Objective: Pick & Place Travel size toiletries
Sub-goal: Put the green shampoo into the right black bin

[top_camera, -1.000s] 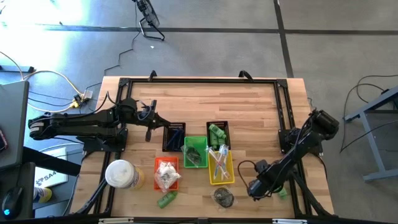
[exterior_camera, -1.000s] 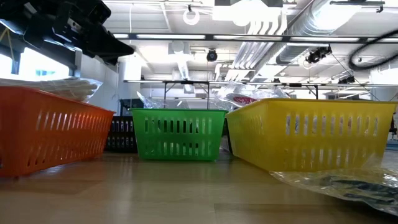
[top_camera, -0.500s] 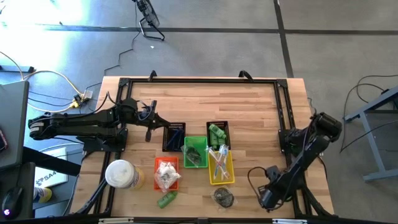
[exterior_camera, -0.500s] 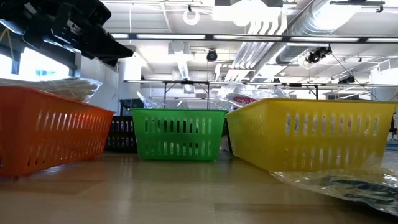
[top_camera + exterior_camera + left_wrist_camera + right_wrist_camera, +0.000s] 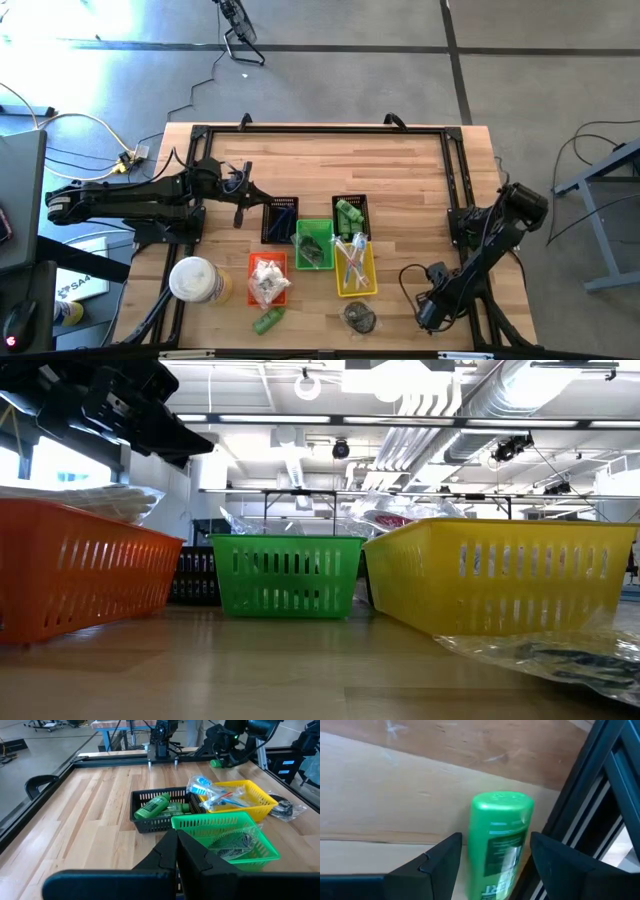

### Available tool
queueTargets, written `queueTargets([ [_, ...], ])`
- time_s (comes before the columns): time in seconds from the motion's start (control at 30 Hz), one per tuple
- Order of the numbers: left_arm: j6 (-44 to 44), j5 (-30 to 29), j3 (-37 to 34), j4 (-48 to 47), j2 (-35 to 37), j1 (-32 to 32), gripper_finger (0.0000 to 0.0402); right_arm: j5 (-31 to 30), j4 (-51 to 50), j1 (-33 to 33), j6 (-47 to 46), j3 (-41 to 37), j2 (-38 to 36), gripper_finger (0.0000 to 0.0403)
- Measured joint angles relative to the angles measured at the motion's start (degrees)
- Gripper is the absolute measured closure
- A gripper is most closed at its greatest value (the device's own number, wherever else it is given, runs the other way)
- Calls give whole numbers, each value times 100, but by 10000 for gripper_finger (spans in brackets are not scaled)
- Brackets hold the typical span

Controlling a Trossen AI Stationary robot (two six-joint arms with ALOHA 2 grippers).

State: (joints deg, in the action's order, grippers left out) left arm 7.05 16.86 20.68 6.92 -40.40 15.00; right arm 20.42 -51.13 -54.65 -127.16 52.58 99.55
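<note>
Straddling green bottle (image 5: 500,845) w/ spread right hand (image 5: 492,857); it's tight against frame rail (image 5: 580,805), so I risk clipping rail.

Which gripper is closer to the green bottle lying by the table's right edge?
The right gripper: its open fingers sit on either side of the green bottle, not yet closed on it. The left gripper is shut, far across the table beside the black basket.
</note>
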Motion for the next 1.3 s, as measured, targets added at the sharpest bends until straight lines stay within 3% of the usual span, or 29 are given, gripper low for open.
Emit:
queueTargets([
  [0.47,-9,-136,-1,-33,0,-2,401,-644,485,155,373,-13,-11,219],
  [0.73,-16,-138,1,-93,1,-2,401,-1155,941,317,721,0,-22,210],
  [1.03,-11,-157,1,-108,1,-2,401,-1136,874,363,739,0,-20,239],
  [1.3,-4,-155,0,-108,0,-1,401,-1032,848,369,743,2,-23,230],
])
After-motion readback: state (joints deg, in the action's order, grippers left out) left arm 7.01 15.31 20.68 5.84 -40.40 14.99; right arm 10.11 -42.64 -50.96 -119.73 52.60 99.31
